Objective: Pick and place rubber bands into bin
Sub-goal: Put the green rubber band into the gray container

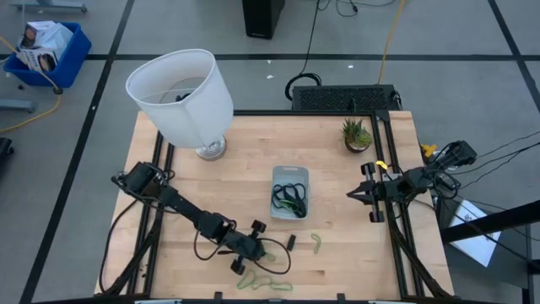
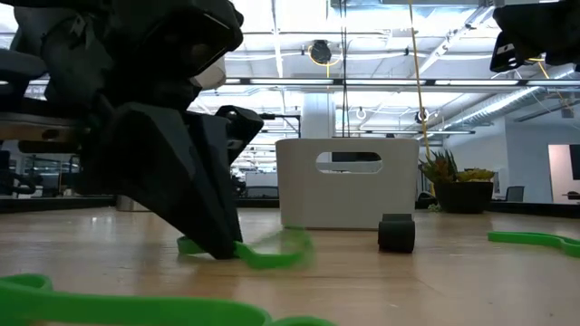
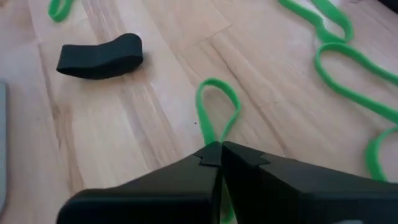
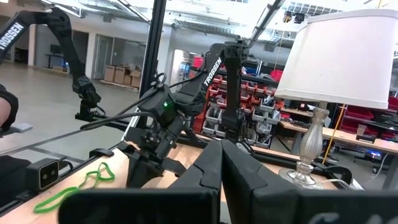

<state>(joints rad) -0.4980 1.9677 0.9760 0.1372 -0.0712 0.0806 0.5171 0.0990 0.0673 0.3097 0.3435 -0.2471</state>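
Note:
My left gripper [image 1: 264,252] is low at the table's near middle, shut on a light green rubber band [image 3: 217,102]; it also shows in the low view [image 2: 216,246]. More green bands lie near the front edge [image 1: 263,284] and to the right [image 1: 316,243]. The white bin [image 1: 290,173] stands mid-table with black and green bands [image 1: 289,199] lying in it. A small black block [image 1: 291,241] lies beside my left gripper. My right gripper [image 4: 221,155] is shut and empty, held above the table's right side [image 1: 359,192]. My left gripper pinches the green band's loop [image 3: 211,138] near its middle between its two fingertips. The fingers slant down from the table's left, their tips at the table top [image 2: 216,246]. Part of the loop [image 2: 267,255] stretches out past the fingertips, low over the wood.
A white lamp [image 1: 181,97] stands at the far left of the table and a small potted plant [image 1: 357,135] at the far right. A blue crate [image 1: 46,51] sits on the floor beyond the table.

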